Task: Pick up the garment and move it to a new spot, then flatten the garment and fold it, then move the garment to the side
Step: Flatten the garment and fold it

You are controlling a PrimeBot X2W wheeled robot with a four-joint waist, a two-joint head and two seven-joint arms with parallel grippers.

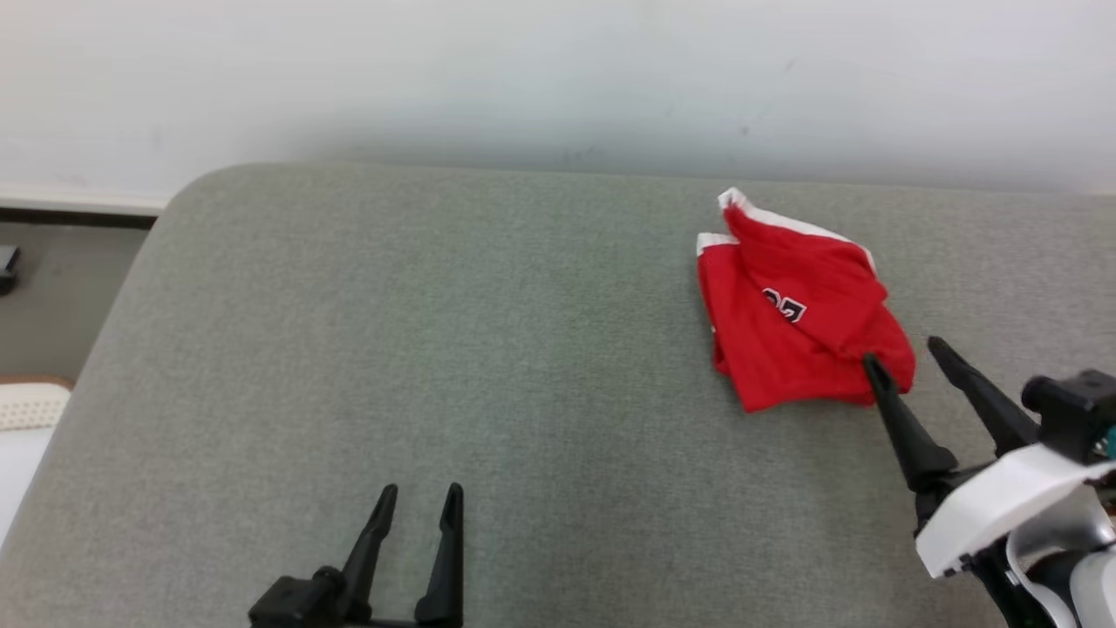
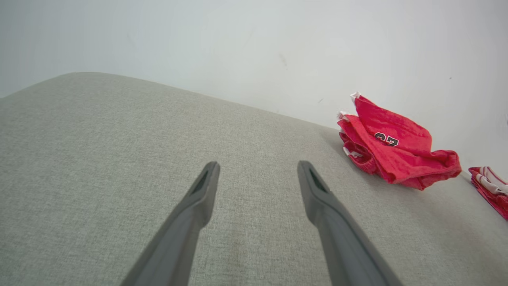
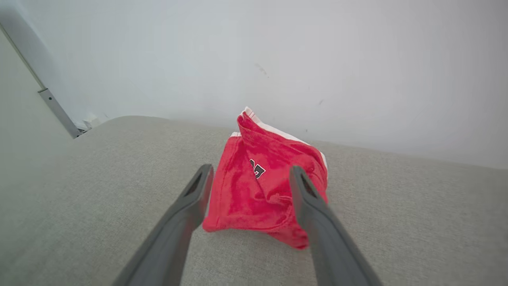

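Observation:
The garment (image 1: 798,310) is a red piece with white trim and a dark number print, lying folded in a rumpled bundle at the back right of the grey cushion (image 1: 436,349). It also lies ahead of the fingers in the right wrist view (image 3: 266,190) and far right in the left wrist view (image 2: 393,145). My right gripper (image 1: 907,359) stands open just at the garment's near right corner, holding nothing. My left gripper (image 1: 418,504) is open over bare cushion at the lower left, far from the garment.
A white wall runs behind the cushion. Another red and white cloth (image 2: 490,188) lies at the far right edge of the left wrist view. Floor and a pale object (image 1: 26,406) lie past the cushion's left edge.

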